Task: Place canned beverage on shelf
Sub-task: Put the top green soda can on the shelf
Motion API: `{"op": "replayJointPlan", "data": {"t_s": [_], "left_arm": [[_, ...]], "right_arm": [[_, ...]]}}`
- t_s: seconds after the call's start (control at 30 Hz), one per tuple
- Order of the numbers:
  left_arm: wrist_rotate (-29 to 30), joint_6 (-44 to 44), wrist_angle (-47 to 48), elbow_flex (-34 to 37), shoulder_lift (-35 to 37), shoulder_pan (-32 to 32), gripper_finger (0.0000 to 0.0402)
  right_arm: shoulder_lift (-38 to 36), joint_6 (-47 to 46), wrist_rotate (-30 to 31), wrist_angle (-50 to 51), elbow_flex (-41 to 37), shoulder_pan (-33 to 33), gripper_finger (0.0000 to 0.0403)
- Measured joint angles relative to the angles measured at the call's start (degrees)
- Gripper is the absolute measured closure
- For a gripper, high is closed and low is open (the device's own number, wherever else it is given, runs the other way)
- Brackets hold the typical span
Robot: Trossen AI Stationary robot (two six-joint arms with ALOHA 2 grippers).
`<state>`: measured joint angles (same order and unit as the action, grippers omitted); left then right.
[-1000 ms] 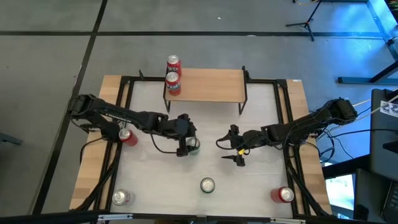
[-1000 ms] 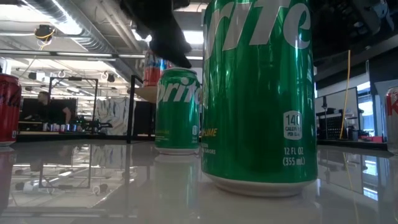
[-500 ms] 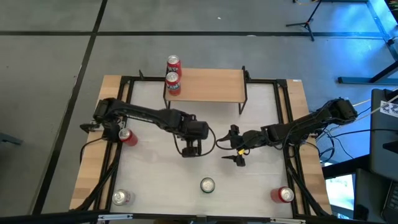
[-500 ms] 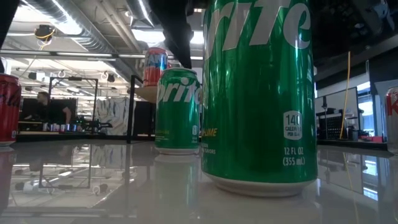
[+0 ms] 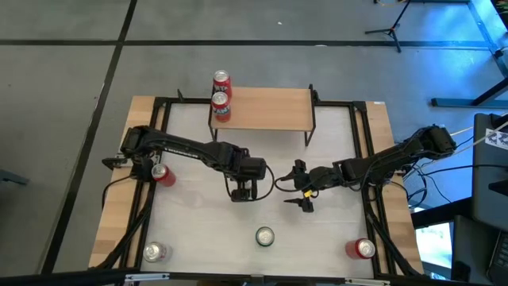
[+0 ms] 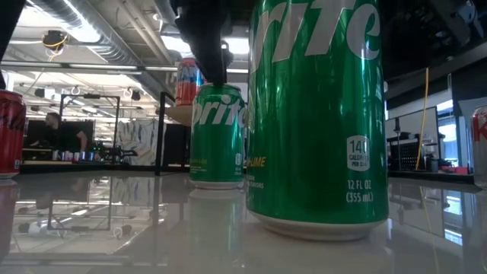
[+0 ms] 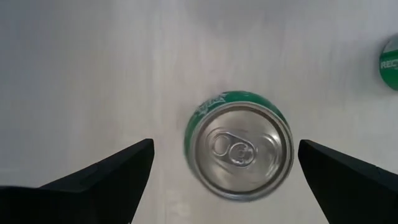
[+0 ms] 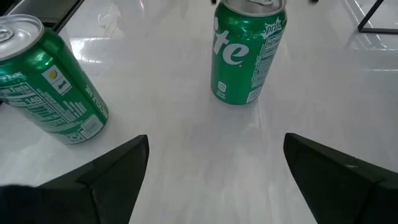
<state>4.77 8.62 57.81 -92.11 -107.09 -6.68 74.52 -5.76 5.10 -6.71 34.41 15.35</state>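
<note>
Left wrist view showed the left gripper [image 7: 224, 163] spread wide straight above a green can [image 7: 239, 144] mid-table, presumably lining up a top grab; right gripper [image 5: 304, 191] idled open nearby.

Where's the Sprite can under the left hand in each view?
High: hidden beneath the left hand, mid-table.
Low: the smaller, farther Sprite can.
Left wrist: centre, seen from above.
Right wrist: the farther can.
Landmark: the second Sprite can, huge in the low view.
</note>
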Motion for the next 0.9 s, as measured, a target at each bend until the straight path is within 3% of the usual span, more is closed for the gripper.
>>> {"op": "replayJointPlan", "data": {"t_s": [0.57,0.9], "left_arm": [[-2.03,-1.42,-7.5,6.47,0.0,-0.65,0.0018],[-1.06,-1.59,-7.5,6.47,0.02,-0.63,0.0106]], "right_arm": [[0.0,0.02,1.38,-0.14,0.0,0.0,0.0033],[0.0,0.02,1.38,-0.12,0.0,0.0,0.0033]]}}
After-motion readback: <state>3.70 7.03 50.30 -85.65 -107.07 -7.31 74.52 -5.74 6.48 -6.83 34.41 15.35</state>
